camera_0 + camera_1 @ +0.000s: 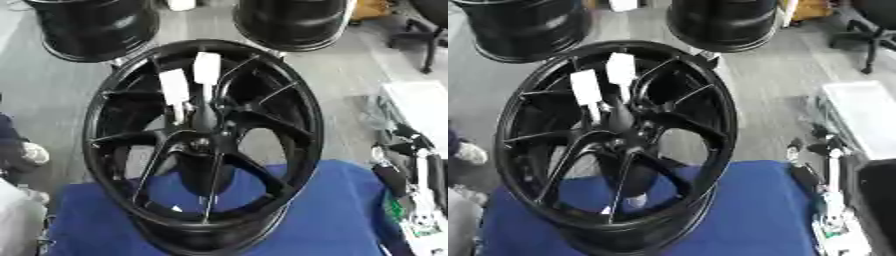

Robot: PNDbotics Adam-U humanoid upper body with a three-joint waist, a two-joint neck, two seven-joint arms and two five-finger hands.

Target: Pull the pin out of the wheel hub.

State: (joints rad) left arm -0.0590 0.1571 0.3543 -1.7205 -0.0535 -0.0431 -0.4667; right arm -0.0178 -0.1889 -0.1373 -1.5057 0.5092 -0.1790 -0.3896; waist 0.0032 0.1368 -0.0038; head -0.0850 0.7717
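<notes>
a grey floor [350, 75] filled the room, with two more black rims [96, 27] standing far back. a blue cloth [341, 210] covered the near table. the big black wheel hub [203, 145] lay flat on that cloth, spokes facing the camera. two white tags [207, 67] hung near its middle; no words on them could be read. the pin could not be told apart. the right robot hand showed at the right edge.

Workshop or garage-type space. Bare grey concrete floor [350, 75]. A black alloy wheel hub [206, 145] lies on a blue-covered bench [341, 215]; two more black rims [96, 27] sit on the floor beyond its far edge. Office chair base [868, 35] far right; cluttered equipment [833, 200] along the right edge.
</notes>
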